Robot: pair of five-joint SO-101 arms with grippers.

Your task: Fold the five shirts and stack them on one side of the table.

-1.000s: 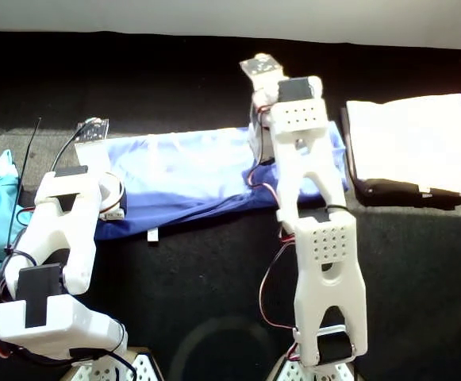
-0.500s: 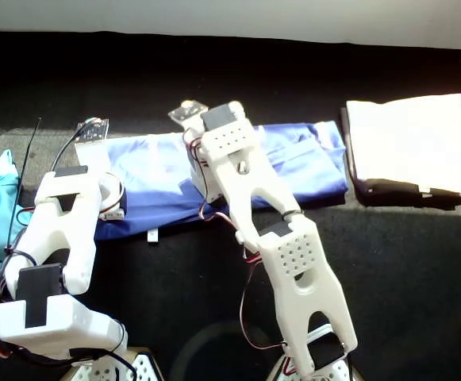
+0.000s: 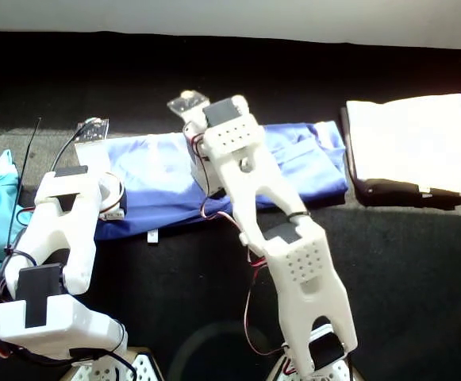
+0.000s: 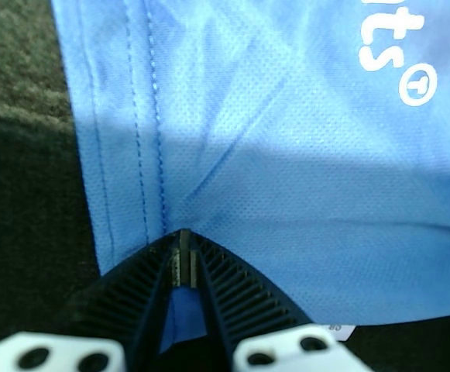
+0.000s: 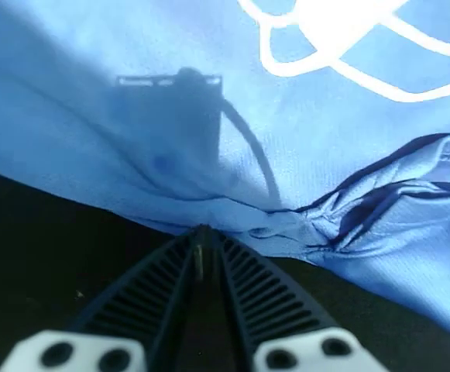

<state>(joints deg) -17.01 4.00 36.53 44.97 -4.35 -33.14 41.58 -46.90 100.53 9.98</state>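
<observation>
Dark tabletop and a pale strip behind it

The tabletop is covered in a black, slightly fuzzy cloth that runs across the whole high view from side to side. Sunlight falls over its middle band, and at the left edge a patch of the cloth looks greyer than the rest, while the near part lies in deeper shade. Near the front edge, a faint rounded outline shows on the cloth; what it is cannot be told. Along the far side of the tabletop runs a pale strip, plain and off-white, meeting the black cloth in a nearly straight line.
</observation>
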